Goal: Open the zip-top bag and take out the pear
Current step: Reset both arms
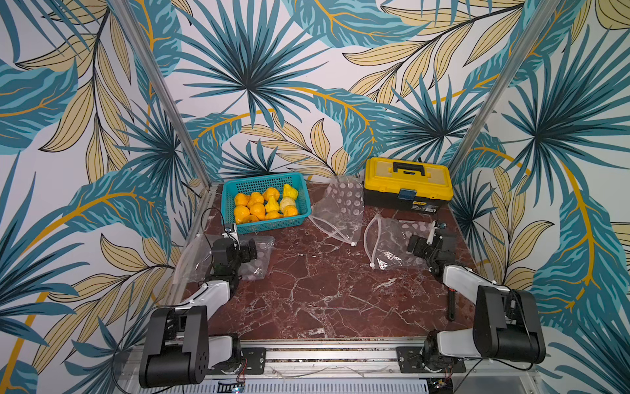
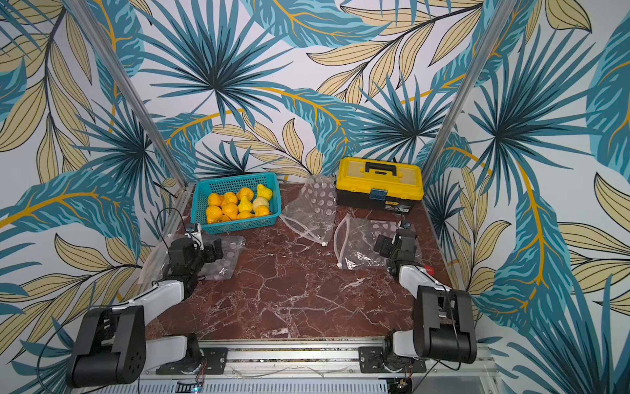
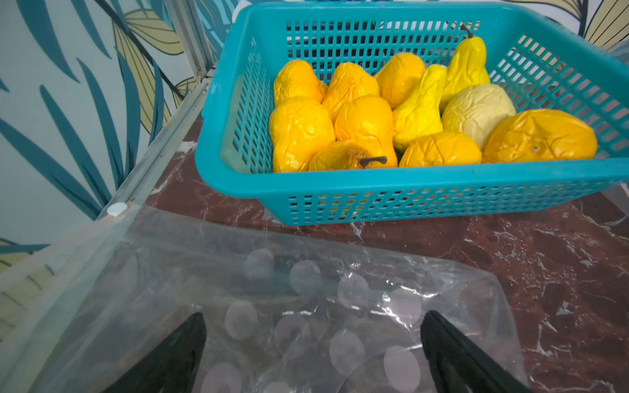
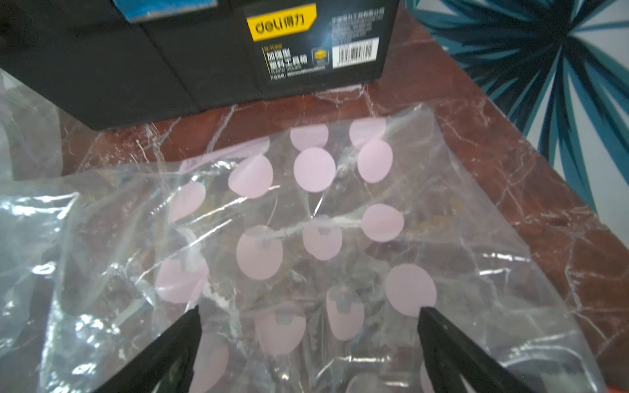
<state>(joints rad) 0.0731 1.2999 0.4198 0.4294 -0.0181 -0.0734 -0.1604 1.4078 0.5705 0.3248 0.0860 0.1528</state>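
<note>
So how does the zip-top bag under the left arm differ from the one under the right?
The left bag lies at the table's left edge, overhanging it, by the teal basket; the right bag lies fully on the marble before the yellow toolbox, its mouth gaping. Both are clear, dotted and empty.

Tabletop [image 1: 324,290]: dark red-brown marble, white veining.
Walls [image 1: 255,68]: white ground, teal palm fronds, cream leaves outlined black, mustard stems.
Basket [image 1: 266,184]: teal plastic lattice.
Pears [image 3: 367,122] in the basket: mostly orange-yellow with wrinkled skin; two [image 3: 466,68] lemon yellow, one [image 3: 476,109] pale cream; brown stems.
Toolbox [image 1: 407,177]: yellow lid, black handle and base, blue latch; in the right wrist view its label [image 4: 282,22] is yellow with dark lettering, beside a white barcode patch.
Bags [image 4: 313,211]: clear film, pale pink dots, whitish zip strips [image 1: 370,238].
Arms [image 1: 211,296]: white links, black joints; finger tips [image 3: 183,343] black.
</note>
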